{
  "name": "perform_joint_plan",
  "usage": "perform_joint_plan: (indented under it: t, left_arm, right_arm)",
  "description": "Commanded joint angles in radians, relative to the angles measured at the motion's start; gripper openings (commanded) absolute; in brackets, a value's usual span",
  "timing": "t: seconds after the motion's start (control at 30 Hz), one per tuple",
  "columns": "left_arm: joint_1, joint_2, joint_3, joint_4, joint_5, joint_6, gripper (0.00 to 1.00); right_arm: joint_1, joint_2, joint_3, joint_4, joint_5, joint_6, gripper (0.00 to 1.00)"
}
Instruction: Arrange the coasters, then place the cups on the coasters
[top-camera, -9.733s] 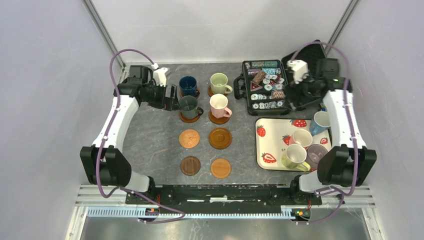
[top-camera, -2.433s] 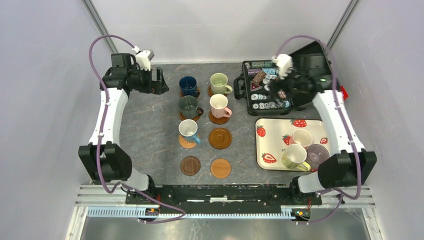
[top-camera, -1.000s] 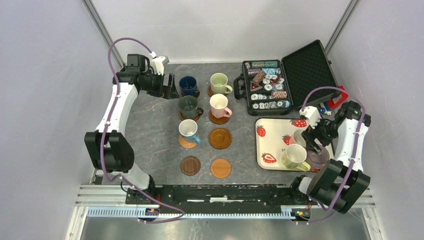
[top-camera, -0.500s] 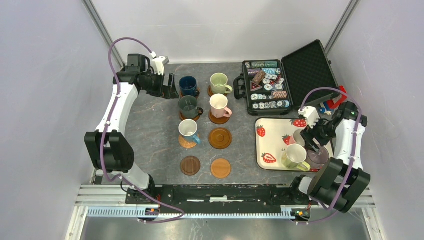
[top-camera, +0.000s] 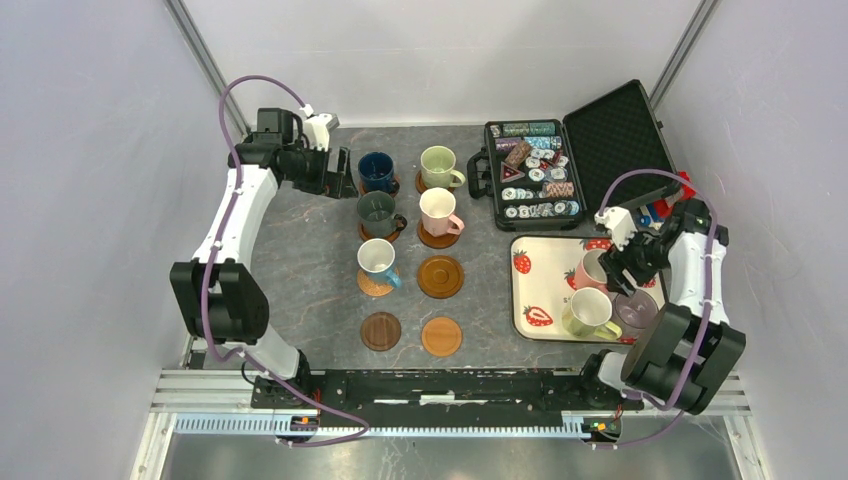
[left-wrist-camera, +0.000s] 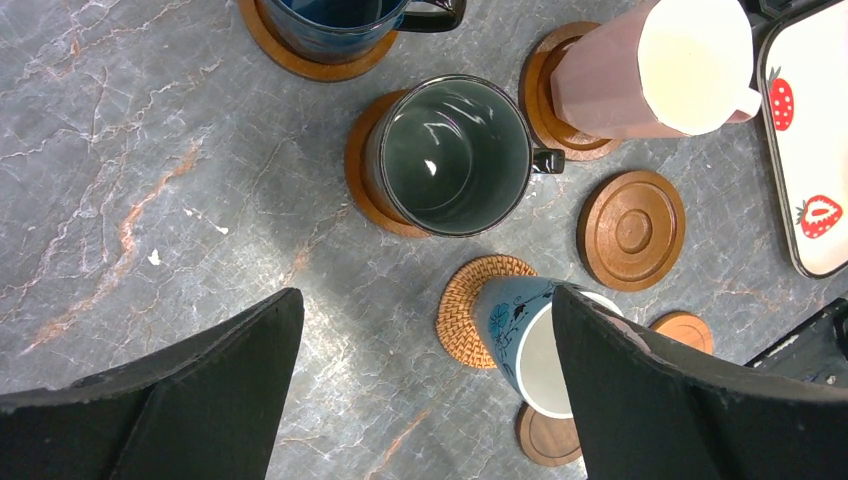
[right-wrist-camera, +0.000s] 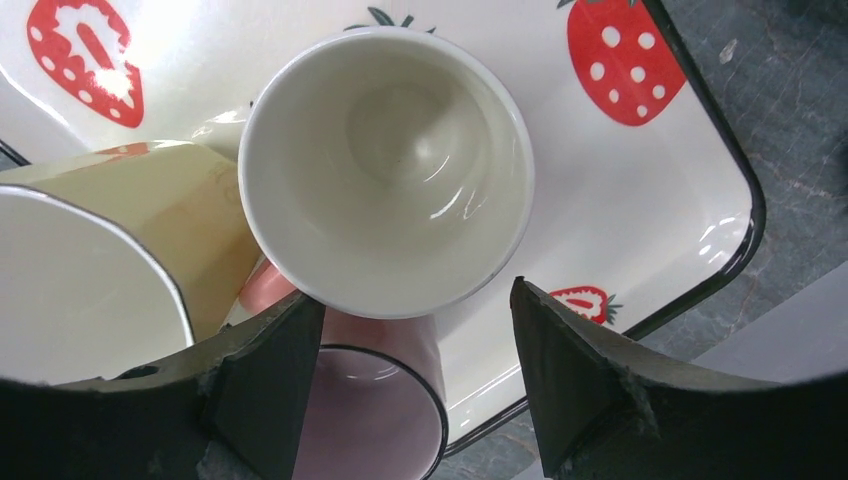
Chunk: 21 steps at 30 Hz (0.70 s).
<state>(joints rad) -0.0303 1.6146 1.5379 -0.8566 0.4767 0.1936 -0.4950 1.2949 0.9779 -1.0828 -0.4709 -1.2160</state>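
Note:
Five cups stand on coasters: dark blue (top-camera: 376, 170), pale green (top-camera: 436, 165), grey-green (top-camera: 377, 212), pink (top-camera: 437, 210), light blue (top-camera: 377, 260). Three coasters (top-camera: 440, 276) (top-camera: 381, 331) (top-camera: 441, 336) lie bare. On the strawberry tray (top-camera: 530, 290) sit the salmon cup (top-camera: 590, 272), yellow cup (top-camera: 588, 312) and mauve cup (top-camera: 634, 308). My right gripper (right-wrist-camera: 415, 380) is open just over the salmon cup (right-wrist-camera: 385, 170), its fingertips level with the near rim, the mauve cup (right-wrist-camera: 370, 420) beneath. My left gripper (top-camera: 340, 172) hangs open and empty, left of the dark blue cup.
An open black case (top-camera: 530, 185) of poker chips lies behind the tray. In the left wrist view the light blue cup (left-wrist-camera: 520, 340) sits on a woven coaster (left-wrist-camera: 470, 300), the grey-green cup (left-wrist-camera: 450, 155) ahead. Side walls stand close to both arms.
The right gripper has moved back toward the near edge and down over the salmon cup, its jaws narrowing a little. The left arm has moved a little.

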Motion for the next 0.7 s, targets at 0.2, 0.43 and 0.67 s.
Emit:
perform_joint_plan:
  t: [0.2, 0.43, 0.67]
  left_arm:
    - [-0.01, 0.02, 0.033, 0.032, -0.006, -0.041, 1.0]
    - [-0.014, 0.015, 0.025, 0.031, -0.016, -0.042, 1.0]
    - [-0.016, 0.016, 0.022, 0.032, -0.024, -0.042, 1.0]
  right_arm:
    - [0.044, 0.07, 0.03, 0.135, -0.044, 0.074, 0.75]
    - [0.046, 0.146, 0.095, 0.184, -0.028, 0.095, 0.74]
    - [0.013, 0.192, 0.172, 0.19, 0.005, 0.113, 0.73]
